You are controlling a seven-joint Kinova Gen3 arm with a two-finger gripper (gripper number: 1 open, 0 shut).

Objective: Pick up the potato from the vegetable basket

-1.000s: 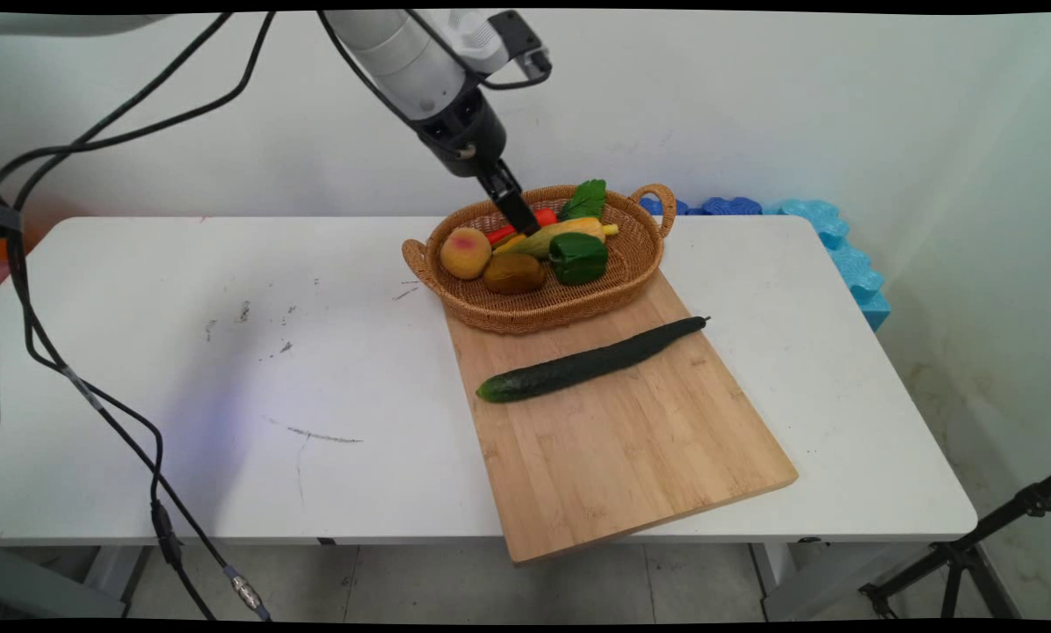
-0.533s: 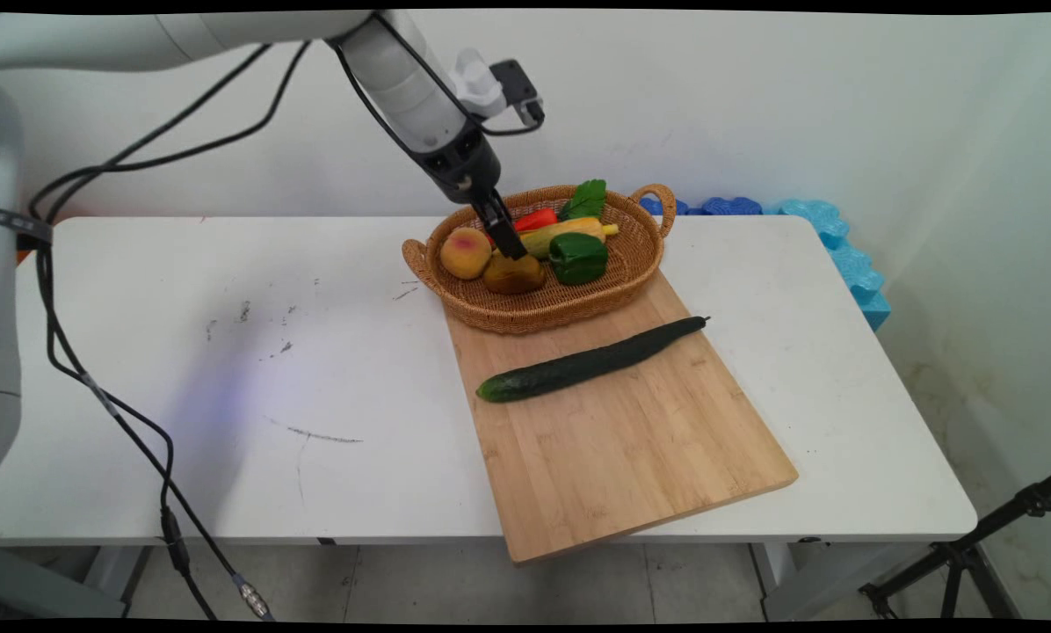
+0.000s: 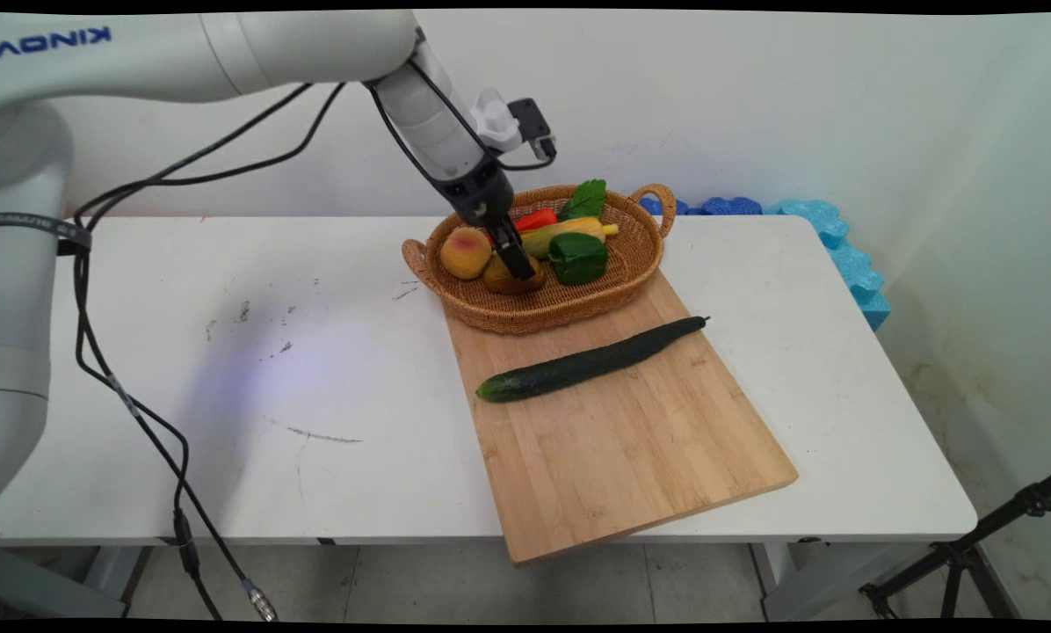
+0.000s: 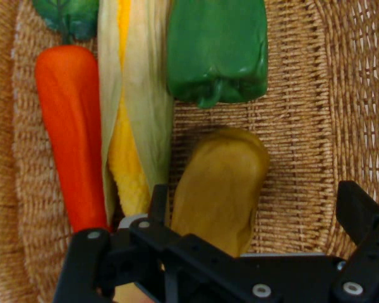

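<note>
Kiwi-brown fruit lies on the woven floor of the basket, and your end effector sits right over it, fingers spread wide to either side and closed on nothing. From the hand view you can see the two fingers flanking the brown fruit without gripping it, with the corn cob just beside it, the carrot along the corn's far side, and the green pepper above. From the main view you cannot judge the finger gap, since the end effector shows only as a dark tip over the fruit, but you do get what the hand view misses: a peach at the basket's left end, the basket resting partly on a wooden cutting board, and a long cucumber lying across that board on the white table, well apart from the end effector.
</note>
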